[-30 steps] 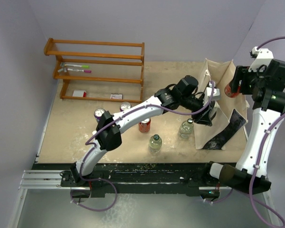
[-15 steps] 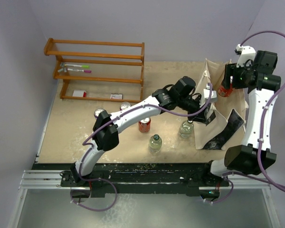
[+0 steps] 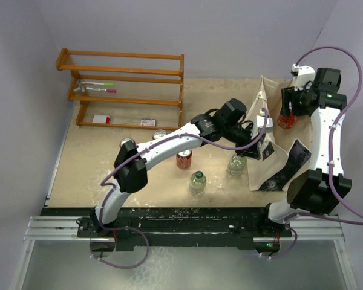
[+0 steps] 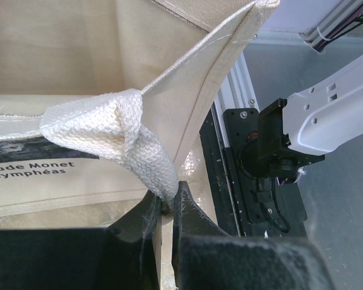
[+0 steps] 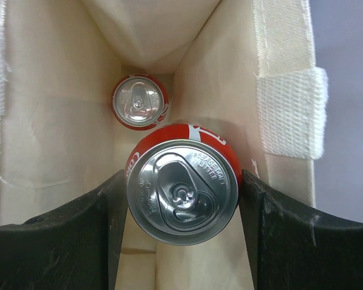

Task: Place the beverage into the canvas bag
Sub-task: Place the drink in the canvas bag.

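The canvas bag (image 3: 272,158) stands at the right of the table with its mouth open. My left gripper (image 3: 259,144) is shut on the bag's woven handle (image 4: 112,130), pinching the strap between its fingertips (image 4: 184,202) at the near left rim. My right gripper (image 5: 183,196) is shut on the beverage, a red cola can (image 5: 183,190), held upright in the bag's open mouth (image 3: 285,118). A second red can (image 5: 140,101) stands on the bag's floor below it. The bag's cream inner walls (image 5: 54,121) surround both cans.
On the table left of the bag are two clear bottles (image 3: 236,163) (image 3: 198,181), a red can (image 3: 183,159) and two silver-topped cans (image 3: 127,144) (image 3: 160,134). A wooden rack (image 3: 124,87) with pens stands at the back left. The other bag handle (image 5: 287,112) hangs at the right rim.
My left gripper has closed on the bag's handle. The right arm has swung left and lowered the red can from above the bag's mouth into it.
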